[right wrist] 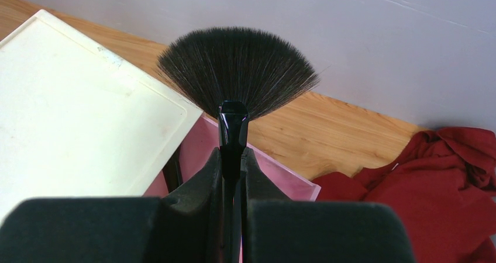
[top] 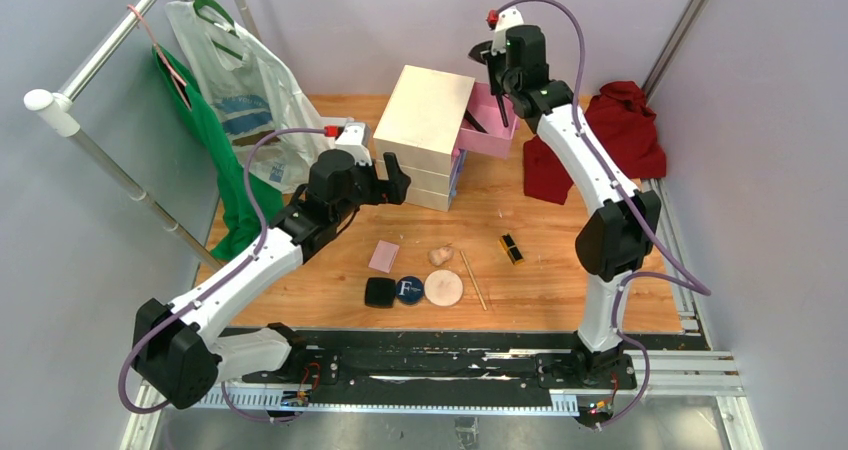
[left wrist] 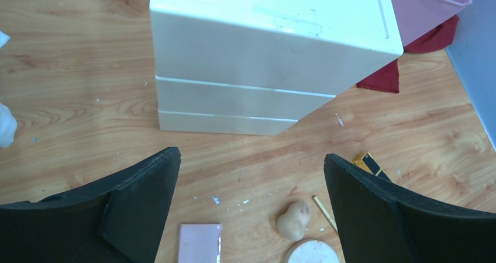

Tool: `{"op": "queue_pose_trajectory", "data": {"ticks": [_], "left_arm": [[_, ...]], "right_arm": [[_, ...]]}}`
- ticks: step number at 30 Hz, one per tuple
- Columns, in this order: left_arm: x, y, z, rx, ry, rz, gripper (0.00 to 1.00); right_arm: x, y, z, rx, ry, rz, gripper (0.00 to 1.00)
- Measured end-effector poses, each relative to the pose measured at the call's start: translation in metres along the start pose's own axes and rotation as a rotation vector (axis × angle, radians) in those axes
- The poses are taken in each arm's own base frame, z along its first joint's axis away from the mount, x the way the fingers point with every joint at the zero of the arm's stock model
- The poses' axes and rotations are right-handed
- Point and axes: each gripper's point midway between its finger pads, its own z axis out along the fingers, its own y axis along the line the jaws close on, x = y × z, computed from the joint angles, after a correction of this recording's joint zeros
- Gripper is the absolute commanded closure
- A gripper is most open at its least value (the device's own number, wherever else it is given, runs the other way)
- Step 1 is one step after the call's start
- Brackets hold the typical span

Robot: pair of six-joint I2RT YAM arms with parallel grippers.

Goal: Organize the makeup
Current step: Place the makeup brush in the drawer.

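Black brush (right wrist: 234,76), a glossy dark handle topped by a wide fan of black bristles, stood upright, pinched between the fingers of the right gripper (right wrist: 233,163) over the open pink drawer (top: 487,130) of the cream chest (top: 425,120). The left gripper (left wrist: 251,175) hovered spread wide beside the chest, above a pink square (left wrist: 200,242) and beige sponge (left wrist: 294,219) on the table (left wrist: 76,128).

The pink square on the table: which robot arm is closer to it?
Left. The left end effector hovers open just beyond the pink square, beside the chest. The right end effector is far off, holding a black brush above the open pink drawer.
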Motion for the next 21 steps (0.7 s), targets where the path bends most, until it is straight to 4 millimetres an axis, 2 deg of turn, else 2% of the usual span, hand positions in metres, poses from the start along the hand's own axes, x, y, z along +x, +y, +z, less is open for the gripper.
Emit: {"op": "queue_pose_trajectory", "data": {"ticks": [7, 15, 21], "left_arm": [[0.002, 0.000, 0.003, 0.001, 0.004, 0.000, 0.02], [0.001, 0.000, 0.003, 0.002, 0.003, 0.000, 0.02], [0.000, -0.001, 0.003, 0.004, -0.003, 0.000, 0.02]], "right_arm": [[0.008, 0.006, 0.004, -0.025, 0.011, 0.001, 0.99], [0.048, 0.012, 0.010, -0.040, 0.096, -0.007, 1.00], [0.064, 0.013, 0.006, -0.043, 0.132, 0.002, 0.99]]}}
